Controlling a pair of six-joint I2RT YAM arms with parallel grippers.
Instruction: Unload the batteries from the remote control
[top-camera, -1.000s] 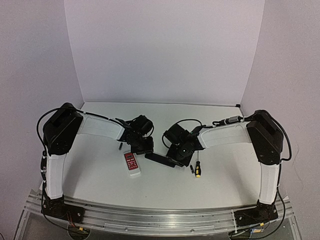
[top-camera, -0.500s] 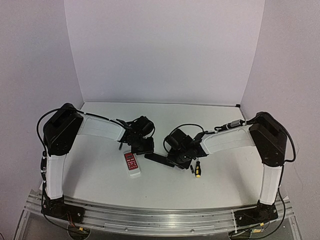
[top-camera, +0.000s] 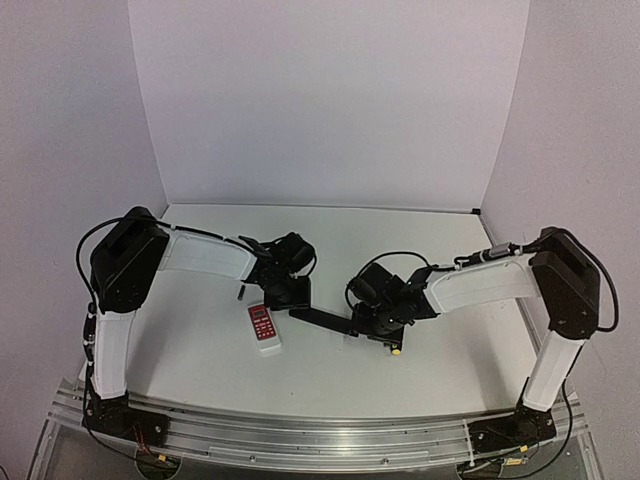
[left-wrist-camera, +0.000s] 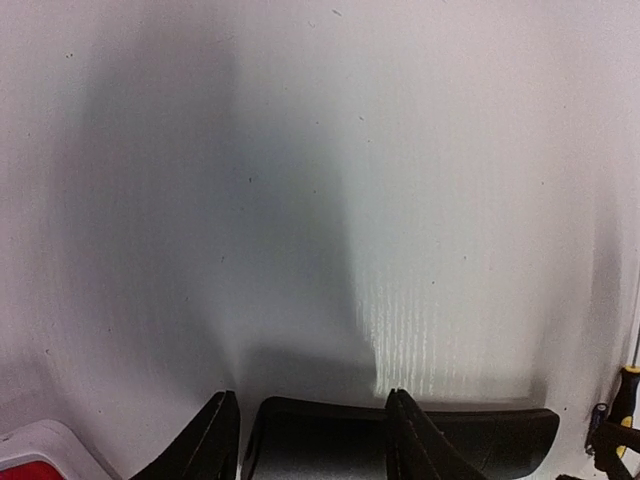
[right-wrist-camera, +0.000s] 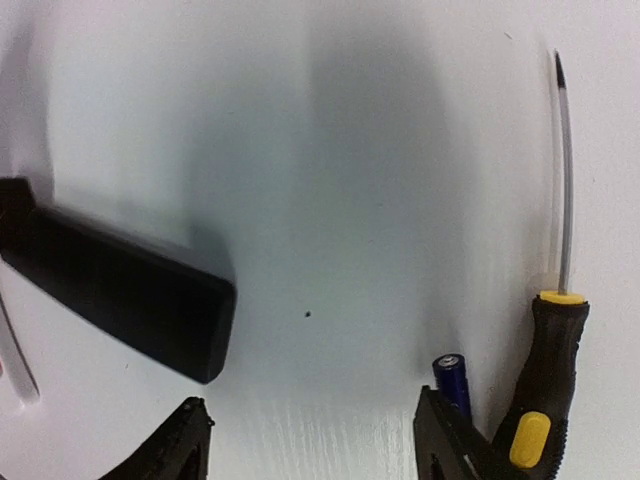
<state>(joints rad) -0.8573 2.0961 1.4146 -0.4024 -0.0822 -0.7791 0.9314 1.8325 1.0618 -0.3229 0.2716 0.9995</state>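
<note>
The black remote control (top-camera: 325, 320) lies flat at the table's middle, between the arms. In the left wrist view its left end (left-wrist-camera: 330, 445) lies between my left gripper's (left-wrist-camera: 312, 445) open fingers, the right finger over its body. My left gripper (top-camera: 285, 295) hovers at that end. My right gripper (top-camera: 375, 328) is open and empty just right of the remote's other end (right-wrist-camera: 130, 290). A dark blue battery (right-wrist-camera: 452, 375) with a pale end lies on the table beside the right fingertip (right-wrist-camera: 450, 440).
A yellow-and-black screwdriver (right-wrist-camera: 548, 400) lies right of the battery, mostly hidden under the right gripper in the top view (top-camera: 396, 349). A white remote with a red panel (top-camera: 263, 328) lies near-left of the black remote. A small dark piece (top-camera: 240, 293) lies left of the left gripper.
My right gripper has moved right and nearer, off the remote and over the screwdriver and battery. The left gripper has barely moved. The remote now shows more fully.
</note>
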